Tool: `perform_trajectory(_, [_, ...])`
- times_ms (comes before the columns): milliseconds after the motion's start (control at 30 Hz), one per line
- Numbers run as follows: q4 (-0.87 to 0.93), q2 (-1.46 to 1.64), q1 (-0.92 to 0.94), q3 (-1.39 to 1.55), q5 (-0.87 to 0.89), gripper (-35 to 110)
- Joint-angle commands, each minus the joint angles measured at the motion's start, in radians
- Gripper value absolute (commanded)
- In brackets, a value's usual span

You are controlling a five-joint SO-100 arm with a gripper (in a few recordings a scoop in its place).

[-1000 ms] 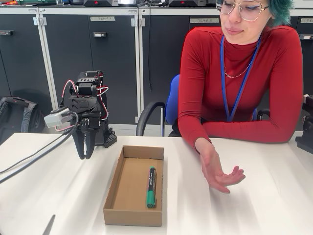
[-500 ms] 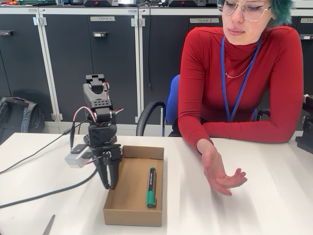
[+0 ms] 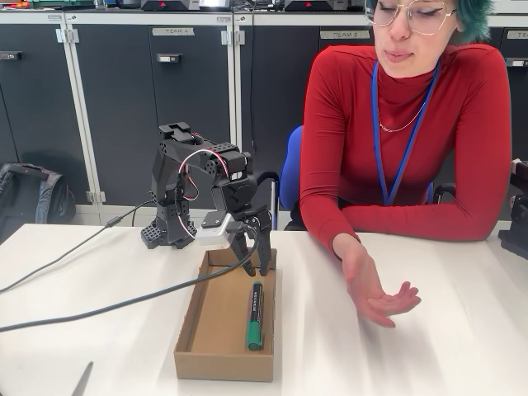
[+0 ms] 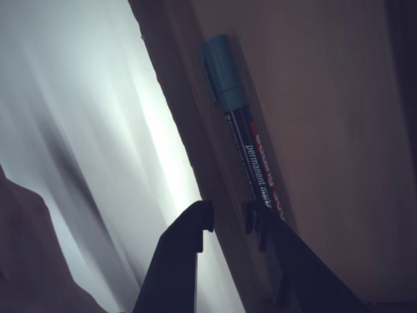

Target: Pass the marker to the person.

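In the fixed view the gripper (image 3: 253,266) points down over the far end of a shallow cardboard box (image 3: 216,363) on a white table (image 3: 445,346), its fingers a little apart with nothing between them. The marker (image 3: 255,315) lies flat on the box floor just below and in front of the fingertips, along the right wall, with its green cap at the end away from the fingers. In the wrist view the gripper (image 4: 228,218) shows a narrow gap between its two tips; the box's wall (image 4: 189,156) runs up from that gap, and the marker (image 4: 241,124) lies just inside the wall, stretching away from the right finger, its near end hidden behind that finger, so contact cannot be told. The person (image 3: 408,124) sits behind the table to the right of the fingers, and their hand (image 3: 375,289) rests on the table palm up, well apart from the gripper and the box. A cable (image 3: 82,312) trails from the arm across the table to the left.
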Motion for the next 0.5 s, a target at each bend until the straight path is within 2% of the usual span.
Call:
perform_trajectory(0, [-0.044, 0.081, -0.025, 0.023, -0.072, 9])
perform_trajectory(467, [-0.104, 0.14, 0.0, 0.163, -0.221, 8])
